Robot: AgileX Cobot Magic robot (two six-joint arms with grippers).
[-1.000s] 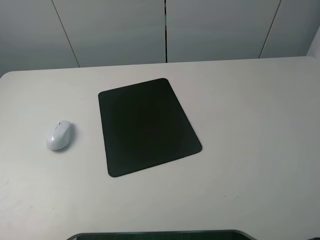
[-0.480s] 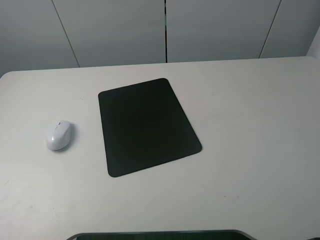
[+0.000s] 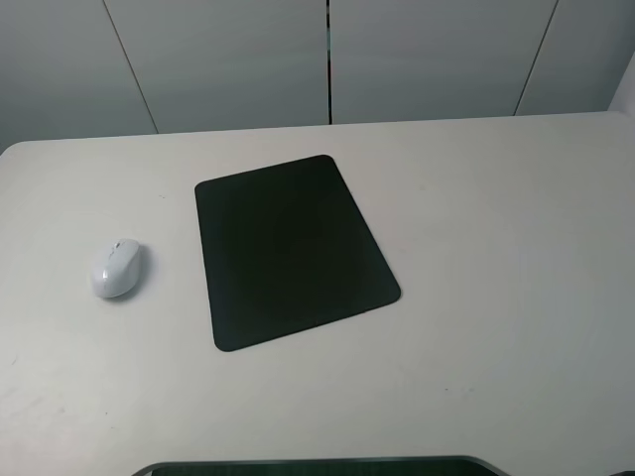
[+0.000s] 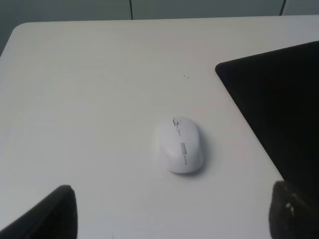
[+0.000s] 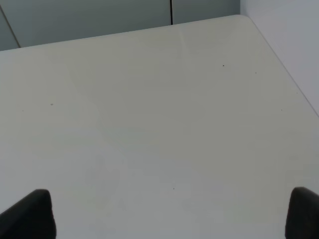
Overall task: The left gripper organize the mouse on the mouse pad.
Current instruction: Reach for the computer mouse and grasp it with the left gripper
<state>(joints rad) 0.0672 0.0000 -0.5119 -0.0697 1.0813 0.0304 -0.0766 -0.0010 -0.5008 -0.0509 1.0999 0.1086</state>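
Observation:
The white mouse (image 3: 117,268) lies on the bare table to the left of the black mouse pad (image 3: 292,248), a short gap between them. In the left wrist view the mouse (image 4: 180,145) sits ahead of my left gripper (image 4: 172,224), whose two black fingertips (image 4: 47,214) stand wide apart with nothing between them; the pad's corner (image 4: 279,109) shows beside it. The right gripper (image 5: 172,219) is open over bare table, its fingertips (image 5: 30,214) far apart. Neither gripper shows in the exterior high view.
The white table (image 3: 496,248) ends at its far edge against grey wall panels (image 3: 327,59). A dark strip (image 3: 317,466) lies along the near edge. The table's right corner (image 5: 244,20) appears in the right wrist view.

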